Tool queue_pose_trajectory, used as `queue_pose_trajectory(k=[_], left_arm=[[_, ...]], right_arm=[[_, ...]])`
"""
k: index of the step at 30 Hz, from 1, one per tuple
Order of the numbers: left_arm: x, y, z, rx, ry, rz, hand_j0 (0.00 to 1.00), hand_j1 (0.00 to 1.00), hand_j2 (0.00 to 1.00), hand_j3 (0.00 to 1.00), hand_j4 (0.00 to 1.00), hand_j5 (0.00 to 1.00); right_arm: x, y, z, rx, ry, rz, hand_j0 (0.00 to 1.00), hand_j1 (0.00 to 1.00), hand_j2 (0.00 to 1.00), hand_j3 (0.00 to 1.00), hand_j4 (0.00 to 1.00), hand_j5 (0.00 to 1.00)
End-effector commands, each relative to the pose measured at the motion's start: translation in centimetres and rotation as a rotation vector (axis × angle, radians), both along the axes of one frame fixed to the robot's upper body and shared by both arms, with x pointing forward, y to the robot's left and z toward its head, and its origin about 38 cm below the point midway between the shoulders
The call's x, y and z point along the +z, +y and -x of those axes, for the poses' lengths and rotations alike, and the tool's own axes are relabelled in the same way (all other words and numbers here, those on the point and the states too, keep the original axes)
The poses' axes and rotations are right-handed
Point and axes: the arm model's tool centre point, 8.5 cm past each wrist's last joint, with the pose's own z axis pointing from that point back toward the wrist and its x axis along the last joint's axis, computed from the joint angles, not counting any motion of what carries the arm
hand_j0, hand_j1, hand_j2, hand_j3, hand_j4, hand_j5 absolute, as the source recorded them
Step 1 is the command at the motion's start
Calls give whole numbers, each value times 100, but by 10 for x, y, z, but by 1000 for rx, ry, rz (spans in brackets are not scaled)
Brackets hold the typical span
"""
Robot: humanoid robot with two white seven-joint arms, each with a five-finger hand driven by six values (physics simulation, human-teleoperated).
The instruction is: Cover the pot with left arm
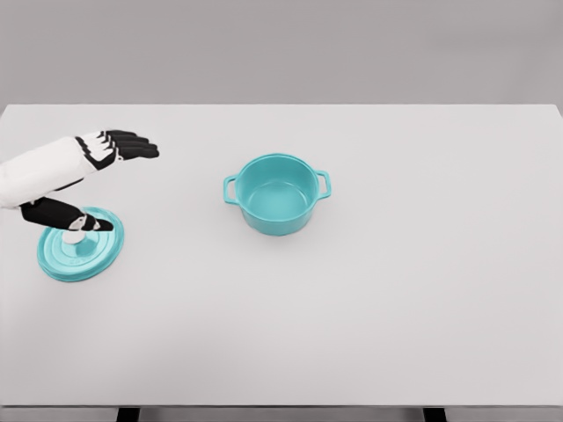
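Note:
A teal pot (277, 194) with two side handles stands uncovered near the middle of the white table. Its teal lid (81, 247) lies flat at the left, with a pale knob (75, 234) on top. My left hand (110, 183) reaches in from the left edge and hovers over the lid's far side. Its black fingers (123, 145) stretch out to the right above the lid, and the thumb (63, 214) points to the right beside the knob. The hand is open and grips nothing. The pot is well to the right of the hand.
The white table (396, 308) spans the whole view, with its front edge at the bottom and its back edge against a grey wall.

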Motion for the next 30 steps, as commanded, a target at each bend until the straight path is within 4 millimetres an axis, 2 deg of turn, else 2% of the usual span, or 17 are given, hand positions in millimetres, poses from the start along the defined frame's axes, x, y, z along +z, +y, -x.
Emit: queue_pose_trajectory(k=[1, 11, 12, 14, 18, 20, 23, 25, 28, 30], left_arm=[[-2, 0, 1, -2, 9, -1, 100, 100, 100, 100, 100, 100], [4, -1, -1, 0, -15, 2, 100, 100, 100, 100, 100, 100], [12, 0, -3, 6, -38, 16, 100, 100, 100, 100, 100, 100], [14, 3, -3, 20, -30, 51, 100, 100, 100, 100, 100, 100], [-4, 11, 3, 75, 171, 277, 100, 100, 100, 100, 100, 100], [-10, 11, 5, 77, 192, 268, 100, 100, 100, 100, 100, 100], [-9, 33, 12, 127, 203, 144, 100, 100, 100, 100, 100, 100], [-17, 39, 8, 182, 202, 57, 100, 100, 100, 100, 100, 100], [-37, 50, 12, 233, 267, 58, 100, 100, 100, 100, 100, 100], [-43, 55, 13, 248, 287, 56, 100, 100, 100, 100, 100, 100]], right_arm=[[0, 0, 0, 0, 0, 0, 100, 100, 100, 100, 100, 100], [0, 0, 2, -2, 3, 1, 100, 100, 100, 100, 100, 100], [0, 0, 2, -2, 3, 1, 100, 100, 100, 100, 100, 100], [0, 0, 2, -2, 3, 1, 100, 100, 100, 100, 100, 100], [0, 0, 2, -2, 3, 1, 100, 100, 100, 100, 100, 100], [0, 0, 2, -2, 3, 1, 100, 100, 100, 100, 100, 100], [0, 0, 2, -2, 3, 1, 100, 100, 100, 100, 100, 100], [0, 0, 2, -2, 3, 1, 100, 100, 100, 100, 100, 100], [0, 0, 2, -2, 3, 1, 100, 100, 100, 100, 100, 100], [0, 0, 2, -2, 3, 1, 100, 100, 100, 100, 100, 100]])
